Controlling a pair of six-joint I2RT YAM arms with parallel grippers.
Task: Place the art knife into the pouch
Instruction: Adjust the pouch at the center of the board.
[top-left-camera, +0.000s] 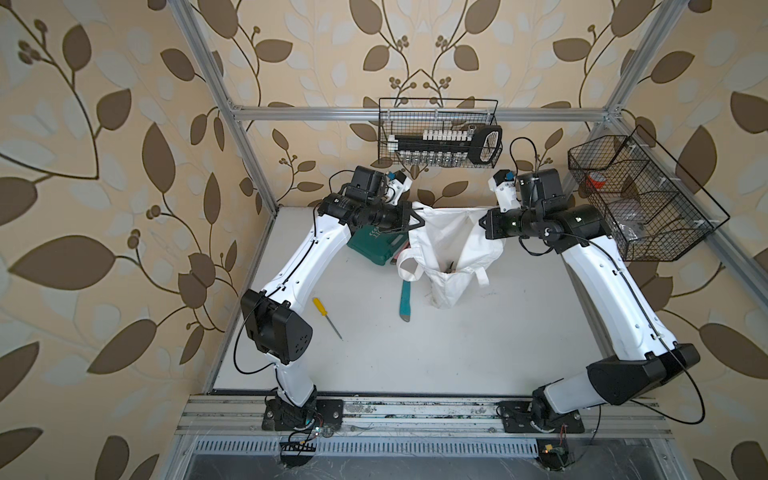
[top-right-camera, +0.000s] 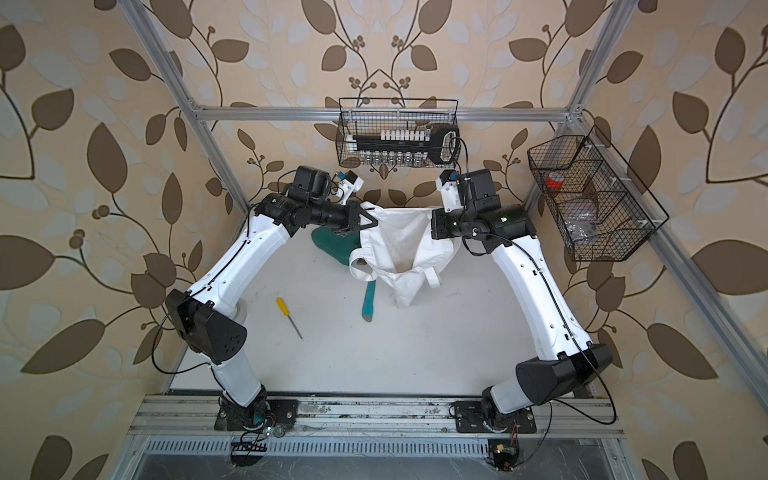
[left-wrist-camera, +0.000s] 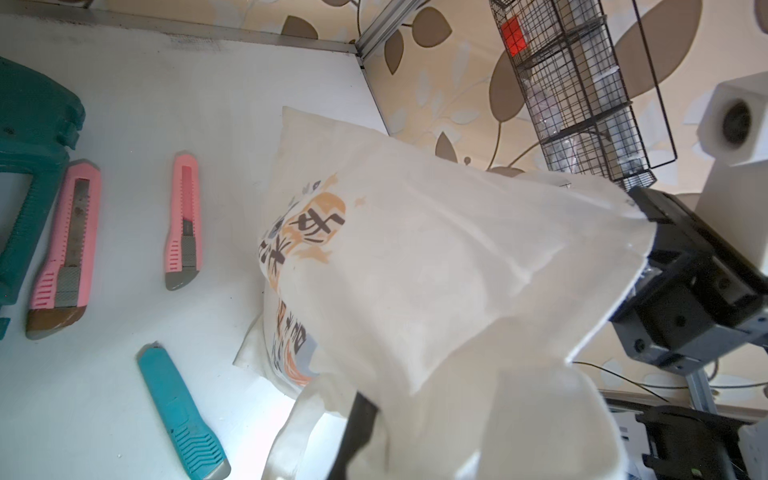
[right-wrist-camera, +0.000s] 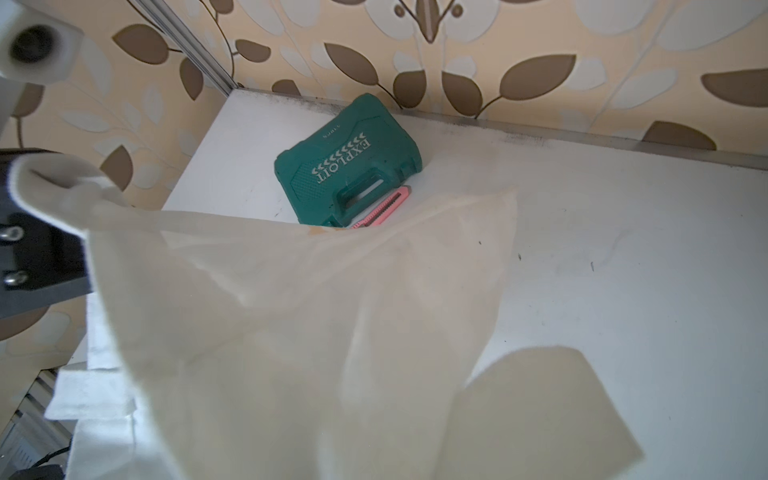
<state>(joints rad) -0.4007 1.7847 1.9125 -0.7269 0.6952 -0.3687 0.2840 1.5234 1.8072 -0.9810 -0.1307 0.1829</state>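
Pouch-holding is the step in hand: left gripper (top-left-camera: 417, 220) and right gripper (top-left-camera: 483, 225) each have fingers pinching the rim of the pouch (top-left-camera: 446, 237), lifted and stretched open between them. The teal art knife (top-left-camera: 405, 301) lies on the worktop (top-left-camera: 478, 353), just beside the pouch at its seven o'clock. With both arms busy, one likely must release to fetch it. Two pink knives (left-wrist-camera: 185, 220) and a green case (top-left-camera: 372, 247) sit at nine o'clock, with a yellow screwdriver (top-left-camera: 326, 316) well apart at eight. A drooping handle loop (top-left-camera: 409, 270) overhangs the knife's end.

"EXPLOIT" in white on green case (right-wrist-camera: 349, 166); pouch (left-wrist-camera: 415, 270) print unreadable.
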